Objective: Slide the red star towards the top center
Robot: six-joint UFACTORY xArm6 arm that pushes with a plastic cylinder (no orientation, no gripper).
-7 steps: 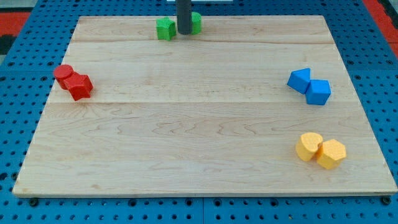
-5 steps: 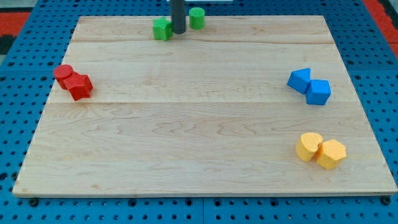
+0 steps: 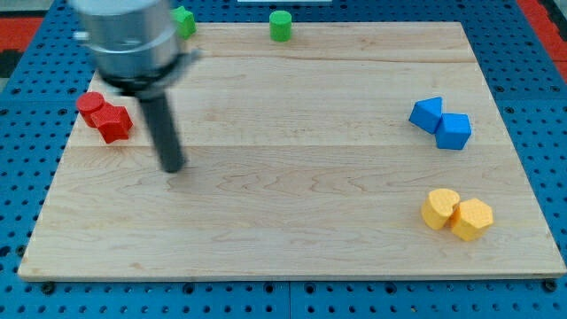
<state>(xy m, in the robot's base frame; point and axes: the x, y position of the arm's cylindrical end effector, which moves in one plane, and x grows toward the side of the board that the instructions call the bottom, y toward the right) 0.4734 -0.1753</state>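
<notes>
The red star [image 3: 114,122] lies at the view's left edge of the wooden board [image 3: 292,204], touching a red cylinder [image 3: 89,105] on its upper left. My tip [image 3: 172,167] is moving over the board to the right of the red star and a little below it, apart from it by a small gap. The arm's grey body blurs across the view's top left.
A green block [image 3: 183,20] sits at the top edge, partly behind the arm. A green cylinder [image 3: 281,26] stands at the top centre. Two blue blocks [image 3: 440,123] lie at the right. Two yellow blocks [image 3: 455,213] lie at the lower right.
My tip has swept from between the green blocks at the top centre down and left to beside the red star. One green block has shifted left along the top edge.
</notes>
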